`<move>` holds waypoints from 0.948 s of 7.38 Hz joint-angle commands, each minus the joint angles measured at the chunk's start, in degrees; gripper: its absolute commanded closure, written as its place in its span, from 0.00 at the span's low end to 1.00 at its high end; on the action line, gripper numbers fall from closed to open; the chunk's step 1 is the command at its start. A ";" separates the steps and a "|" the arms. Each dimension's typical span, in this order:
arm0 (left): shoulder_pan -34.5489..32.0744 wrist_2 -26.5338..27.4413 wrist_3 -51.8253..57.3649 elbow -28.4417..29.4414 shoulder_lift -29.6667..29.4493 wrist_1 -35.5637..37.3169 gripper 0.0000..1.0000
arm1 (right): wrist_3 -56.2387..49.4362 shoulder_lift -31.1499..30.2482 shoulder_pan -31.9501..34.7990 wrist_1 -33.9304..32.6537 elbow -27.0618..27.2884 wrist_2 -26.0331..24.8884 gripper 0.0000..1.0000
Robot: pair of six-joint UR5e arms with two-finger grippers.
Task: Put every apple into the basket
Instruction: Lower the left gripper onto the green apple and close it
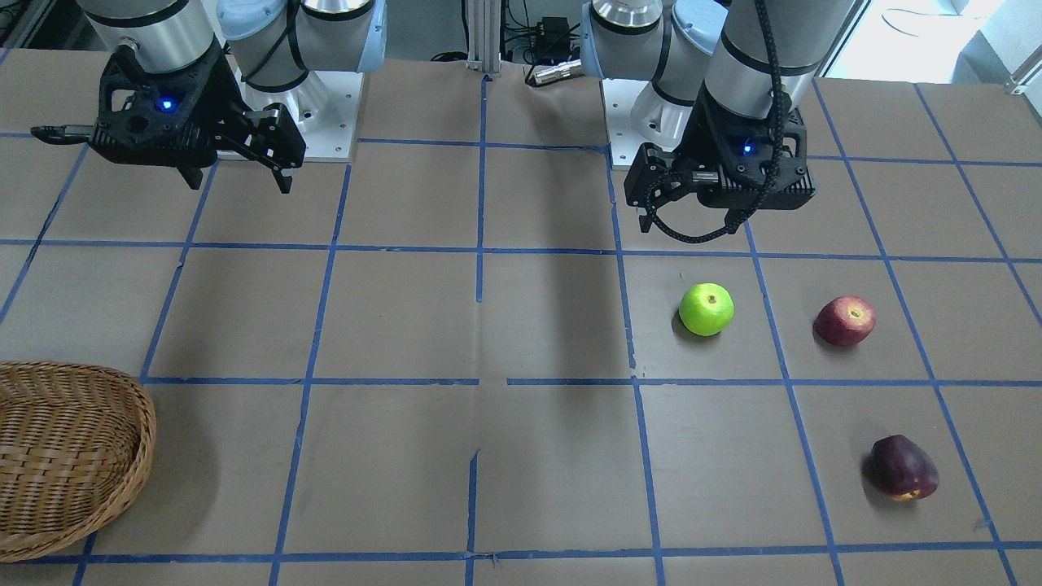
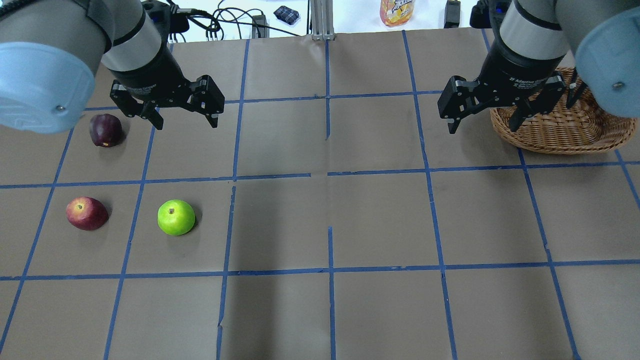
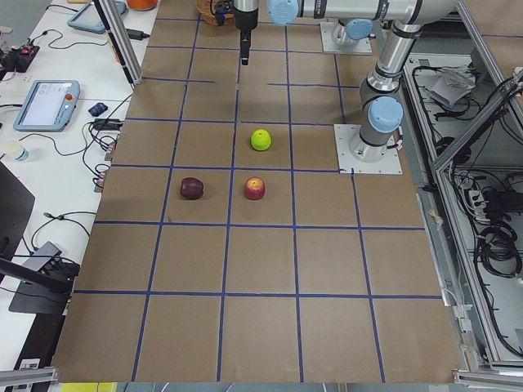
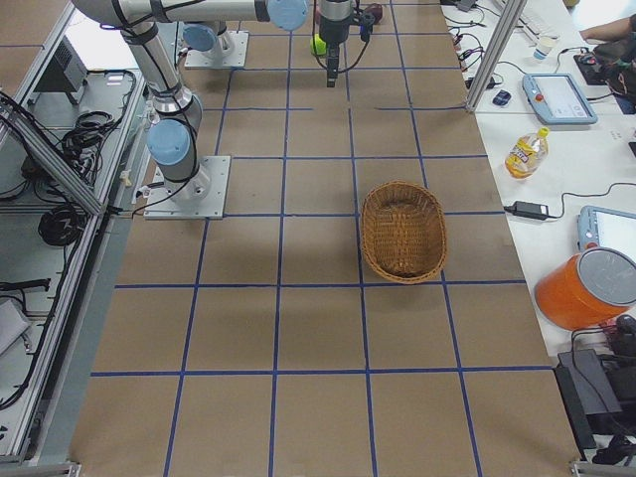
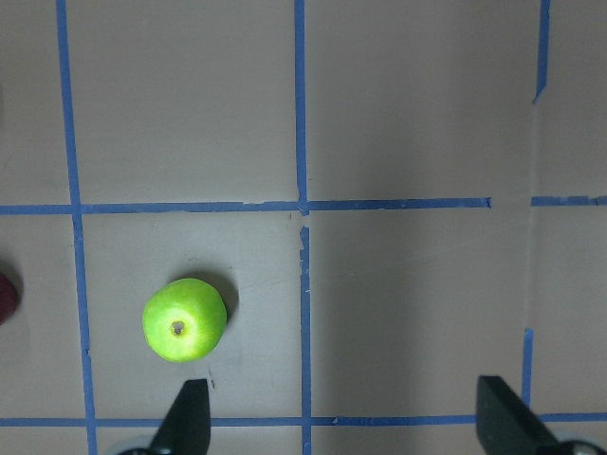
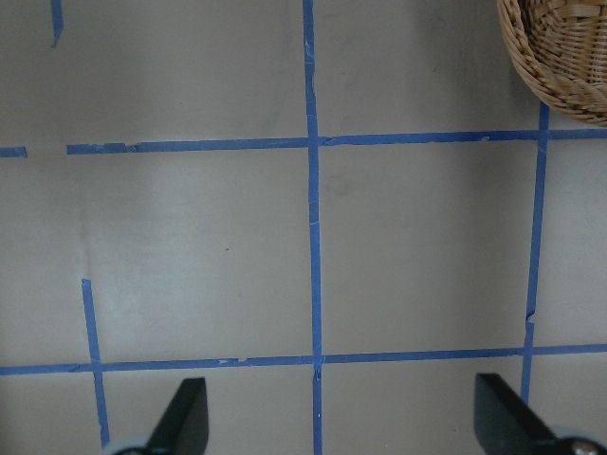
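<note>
While the left gripper and right gripper are held spread, green apple, red apple and maroon apple are seen at nine o'clock, basket at two.

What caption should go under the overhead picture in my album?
Left gripper and right gripper hang open; green apple, red apple, maroon apple lie left, basket right.

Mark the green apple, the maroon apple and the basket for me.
green apple (image 2: 176, 217), overhead view, top beside the stem.
maroon apple (image 2: 105, 130), overhead view, middle of its top.
basket (image 1: 147, 420), front-facing view, braided rim at its end.
</note>
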 commanded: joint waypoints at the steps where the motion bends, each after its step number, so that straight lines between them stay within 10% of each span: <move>1: 0.06 0.00 0.10 -0.09 0.00 -0.21 0.00 | 0.00 0.00 0.00 -0.04 0.00 0.11 0.00; 7: 14.02 0.09 24.04 -19.99 2.99 5.65 0.02 | -0.53 0.00 0.00 -0.04 0.27 -0.15 0.00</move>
